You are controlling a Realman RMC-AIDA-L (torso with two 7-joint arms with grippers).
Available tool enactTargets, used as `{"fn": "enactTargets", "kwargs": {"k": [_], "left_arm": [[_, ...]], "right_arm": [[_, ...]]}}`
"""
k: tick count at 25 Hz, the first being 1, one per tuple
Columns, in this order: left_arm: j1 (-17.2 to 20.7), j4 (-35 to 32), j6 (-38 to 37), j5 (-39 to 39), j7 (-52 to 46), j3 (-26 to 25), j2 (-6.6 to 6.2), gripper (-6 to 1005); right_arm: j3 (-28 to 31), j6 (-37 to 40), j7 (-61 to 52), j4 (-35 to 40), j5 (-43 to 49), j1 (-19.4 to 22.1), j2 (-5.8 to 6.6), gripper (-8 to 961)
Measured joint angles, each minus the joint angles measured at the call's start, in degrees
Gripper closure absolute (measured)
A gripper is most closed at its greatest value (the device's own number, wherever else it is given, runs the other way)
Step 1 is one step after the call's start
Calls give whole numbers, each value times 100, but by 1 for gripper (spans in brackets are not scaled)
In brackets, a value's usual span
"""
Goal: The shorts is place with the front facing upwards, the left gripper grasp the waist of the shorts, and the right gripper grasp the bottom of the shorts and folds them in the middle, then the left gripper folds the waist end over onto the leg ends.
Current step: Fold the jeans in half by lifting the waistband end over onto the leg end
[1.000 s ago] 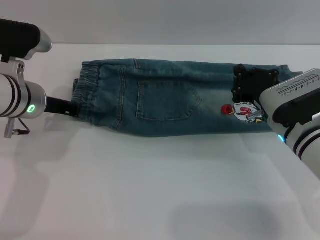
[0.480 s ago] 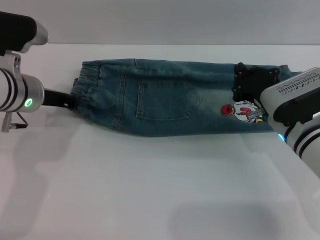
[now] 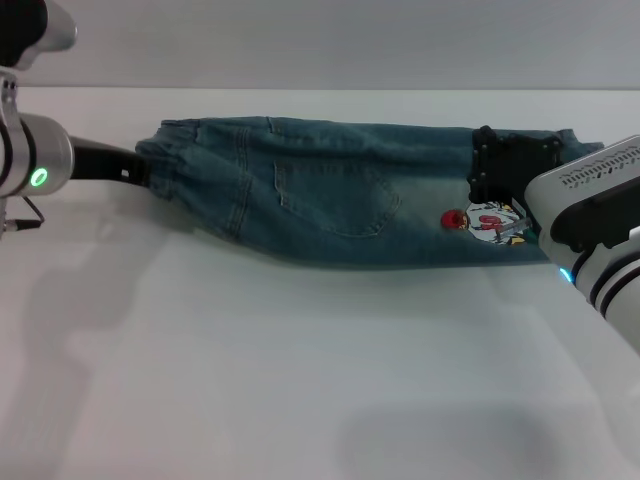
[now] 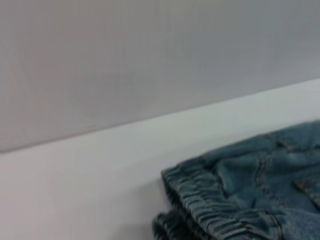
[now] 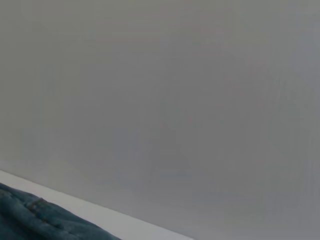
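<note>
White table (image 3: 300, 380) takes up most of the head view, and basically the whole lower half of the frame is bare surface. There's also a thin bare strip along the far edge, behind the shorts.

The shorts (image 3: 340, 195) lie folded lengthwise in a long band across the upper middle of the frame, back pocket showing. The near edge sags a bit toward the bottom of the frame around the middle. The puckered waistband is at the upper left and is bunched and pulled up off the table there; the left wrist view shows that gathered elastic edge close up (image 4: 210, 210).

The left gripper (image 3: 128, 165) is at the far upper left, pinched closed on the waistband corner, its arm running off the left edge.

The right gripper (image 3: 510, 165) is at the upper right, sitting on the leg ends (image 3: 560, 150) just above the cartoon patch (image 3: 488, 222). Can't tell if its prongs are clamped or loose. The bulky white arm covers the right edge.
</note>
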State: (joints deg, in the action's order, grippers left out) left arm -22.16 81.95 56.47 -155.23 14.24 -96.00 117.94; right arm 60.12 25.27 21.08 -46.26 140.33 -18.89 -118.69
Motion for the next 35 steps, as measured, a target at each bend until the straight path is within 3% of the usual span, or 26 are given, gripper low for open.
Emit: {"fn": "enactTargets", "kwargs": {"k": [9, 15, 21, 35], "left_arm": [[227, 1020, 285, 111, -10, -16, -6, 969], [326, 1594, 490, 266, -3, -23, -7, 969], [360, 1925, 618, 271, -29, -22, -8, 969], [322, 2524, 884, 364, -50, -2, -6, 968]], "right_arm": [[32, -159, -113, 54, -15, -165, -14, 954], [-82, -242, -580, 505, -16, -677, -35, 953], [-297, -357, -1091, 866, -15, -1111, -42, 953], [-1142, -507, -1752, 887, -14, -1459, -62, 953]]}}
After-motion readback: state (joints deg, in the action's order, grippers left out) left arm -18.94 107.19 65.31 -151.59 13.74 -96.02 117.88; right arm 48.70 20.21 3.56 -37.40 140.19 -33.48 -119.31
